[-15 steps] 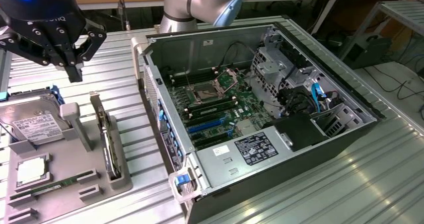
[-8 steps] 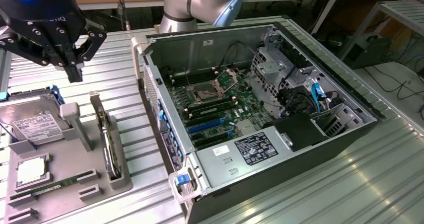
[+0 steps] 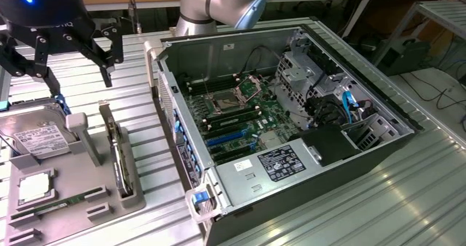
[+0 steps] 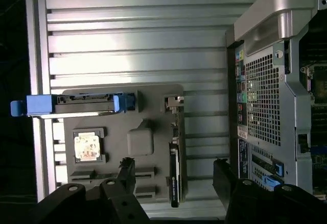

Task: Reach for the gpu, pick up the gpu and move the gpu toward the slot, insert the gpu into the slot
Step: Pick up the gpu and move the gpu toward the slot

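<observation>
— Fingers (image 3: 100, 52)?
— Spread wide apart, nothing held between them. Black gripper (image 3: 76, 81) hangs over the ribbed metal table (image 3: 400, 202), by the far end of the grey tray (image 3: 76, 172).

— Gpu (image 3: 117, 156)?
— Standing on edge in a holder on the tray, on the side nearest the computer case (image 3: 240, 49). Silver bracket (image 3: 104, 114) at the end towards the gripper. Untouched. In the wrist view the card (image 4: 174, 180) is seen edge-on, in line between the two finger tips that show, apart from both.

— Slot (image 3: 224, 139)?
— Blue strip on the green motherboard (image 3: 269, 112), inside the open case, which lies on its side to the exterior view's right of the tray. Card and slot well apart; the case wall stands between them.

— Anything else on the tray?
— Hard drive (image 3: 36, 139) with blue clips, on the side away from the case. Square processor chip (image 3: 33, 187) in its own recess. Slim green memory stick (image 3: 58, 205) standing on its long edge near it. None of them touched by the gripper.
</observation>
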Motion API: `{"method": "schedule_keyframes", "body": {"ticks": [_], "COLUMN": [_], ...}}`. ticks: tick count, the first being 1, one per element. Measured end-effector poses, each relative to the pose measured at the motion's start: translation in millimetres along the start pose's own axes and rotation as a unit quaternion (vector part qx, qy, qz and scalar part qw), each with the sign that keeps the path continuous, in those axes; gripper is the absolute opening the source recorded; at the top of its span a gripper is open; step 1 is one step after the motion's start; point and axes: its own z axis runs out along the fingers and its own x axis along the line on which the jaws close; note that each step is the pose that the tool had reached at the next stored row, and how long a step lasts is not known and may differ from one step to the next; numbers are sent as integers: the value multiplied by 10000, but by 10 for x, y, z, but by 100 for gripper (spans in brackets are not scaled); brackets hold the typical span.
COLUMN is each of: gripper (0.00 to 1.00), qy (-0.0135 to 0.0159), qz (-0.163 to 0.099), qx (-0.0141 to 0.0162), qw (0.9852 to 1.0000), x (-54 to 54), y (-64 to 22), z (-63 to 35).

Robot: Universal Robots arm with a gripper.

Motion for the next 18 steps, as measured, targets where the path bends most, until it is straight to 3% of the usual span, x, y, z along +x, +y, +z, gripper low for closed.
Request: {"method": "schedule_keyframes", "body": {"ticks": [3, 6, 18], "gripper": [72, 72, 72], "qy": [4, 5, 38], "qz": [-82, -98, -288], "qx": [-2, -2, 23], "qw": [10000, 10000, 9996], "x": [-1, -6, -37], "y": [-47, -195, -222], "z": [9, 34, 310]}}
